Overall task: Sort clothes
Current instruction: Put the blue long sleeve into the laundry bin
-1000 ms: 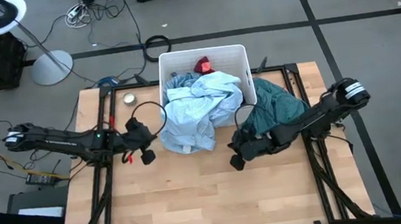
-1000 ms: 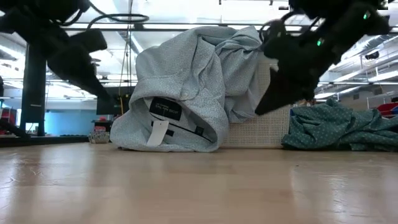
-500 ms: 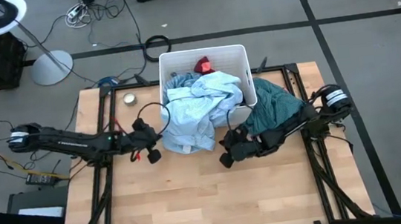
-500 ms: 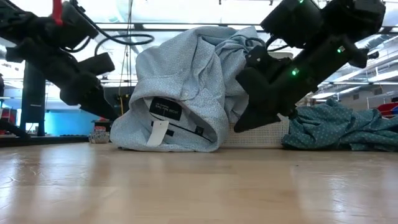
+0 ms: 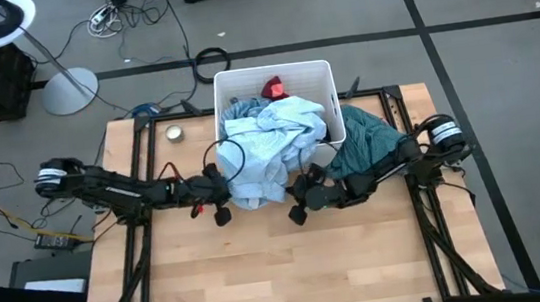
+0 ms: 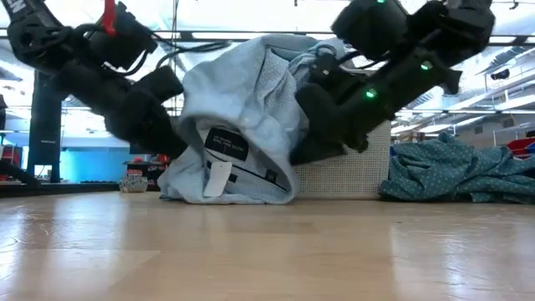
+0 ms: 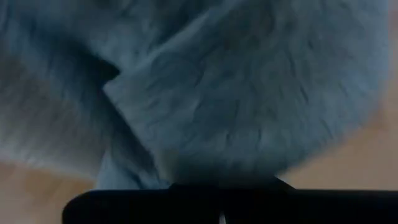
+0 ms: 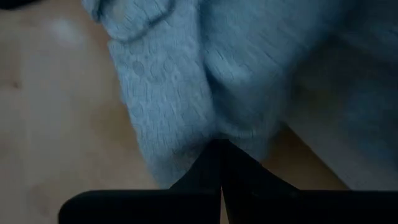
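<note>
A crumpled light blue cotton shirt [image 5: 265,151] spills out of the white rectangular plastic bin [image 5: 322,73] at the table's twelve o'clock edge and droops onto the pale wooden table [image 5: 263,272] toward six o'clock, its black neck label and white tag facing the low camera. Both arms press in on its collar end: the left gripper [image 5: 218,191] from nine o'clock, the right gripper [image 5: 298,196] from three o'clock. In the right wrist view the right gripper's dark fingers [image 8: 219,163] meet in a closed point against the fabric, though whether cloth is pinched between them is not clear. The left wrist view is filled with blue cloth, and the left claw is shut. A teal dotted soft garment [image 5: 370,142] lies on the table just at three o'clock of the bin, and a small red fabric item [image 5: 273,87] sits inside the bin at its far end. The step in hand appears to be taking hold of the blue shirt to draw it clear; next, both grips need confirming before lifting toward six o'clock without dragging the bin.
</note>
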Controlling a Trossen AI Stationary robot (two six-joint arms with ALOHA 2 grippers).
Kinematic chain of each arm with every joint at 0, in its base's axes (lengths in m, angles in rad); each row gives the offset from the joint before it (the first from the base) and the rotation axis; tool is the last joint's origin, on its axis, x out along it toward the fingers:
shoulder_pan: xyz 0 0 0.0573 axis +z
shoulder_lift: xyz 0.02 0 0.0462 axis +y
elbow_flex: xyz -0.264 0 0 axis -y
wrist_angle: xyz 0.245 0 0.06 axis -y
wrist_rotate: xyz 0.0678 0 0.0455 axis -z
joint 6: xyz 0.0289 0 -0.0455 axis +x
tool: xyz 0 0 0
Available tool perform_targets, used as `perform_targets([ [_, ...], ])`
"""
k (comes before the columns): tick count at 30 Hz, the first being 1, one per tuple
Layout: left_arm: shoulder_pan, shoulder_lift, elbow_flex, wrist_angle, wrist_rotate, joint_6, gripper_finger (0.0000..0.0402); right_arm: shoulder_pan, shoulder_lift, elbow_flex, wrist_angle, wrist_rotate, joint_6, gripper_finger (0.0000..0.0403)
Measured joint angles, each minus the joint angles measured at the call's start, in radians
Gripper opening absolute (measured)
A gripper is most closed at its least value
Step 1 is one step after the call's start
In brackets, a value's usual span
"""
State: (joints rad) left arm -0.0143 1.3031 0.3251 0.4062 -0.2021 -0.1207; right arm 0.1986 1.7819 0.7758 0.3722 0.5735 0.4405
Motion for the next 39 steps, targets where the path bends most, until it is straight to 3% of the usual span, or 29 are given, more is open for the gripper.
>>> perform_targets([
  [14,-0.002,0.014,0.202,-0.002,0.132,0.065,0.0,-0.018,0.002,0.189,-0.003,-0.04,-0.226,0.0],
  [19,-0.009,0.001,0.306,-0.15,0.142,0.066,0.0,-0.01,-0.028,0.233,-0.063,-0.043,-0.257,0.0],
  [26,-0.051,-0.002,0.465,-0.392,0.144,0.035,0.0,-0.004,-0.118,0.252,-0.118,-0.047,-0.259,0.0],
  [33,-0.076,-0.002,0.592,-0.43,0.159,0.099,0.0,0.0,-0.22,0.252,-0.129,-0.054,-0.304,0.0],
  [39,-0.048,-0.002,0.722,-0.464,0.105,0.207,0.0,-0.019,-0.339,0.252,-0.133,-0.034,-0.368,0.0],
])
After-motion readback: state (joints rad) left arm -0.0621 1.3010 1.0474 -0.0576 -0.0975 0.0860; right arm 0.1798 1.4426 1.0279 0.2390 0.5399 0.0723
